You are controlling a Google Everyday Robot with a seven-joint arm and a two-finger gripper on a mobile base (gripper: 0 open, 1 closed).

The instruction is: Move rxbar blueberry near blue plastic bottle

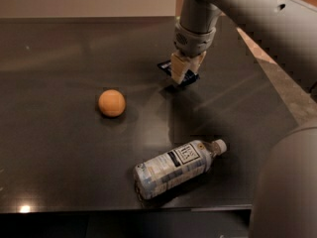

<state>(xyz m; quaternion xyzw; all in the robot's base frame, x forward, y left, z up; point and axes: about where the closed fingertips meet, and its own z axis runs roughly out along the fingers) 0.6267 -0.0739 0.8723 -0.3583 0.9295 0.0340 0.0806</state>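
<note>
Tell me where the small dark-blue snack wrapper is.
In the camera view, the flat dark-blue snack wrapper is toward the dark table's back, right of centre, under the pincer, beyond the clear plastic bottle.

Orange ball (111,103) sits on the dark glossy table (54,172), well apart from the gripper (182,72), off to its left in view and a bit nearer the camera. That gripper is down low over the table's far half.
</note>
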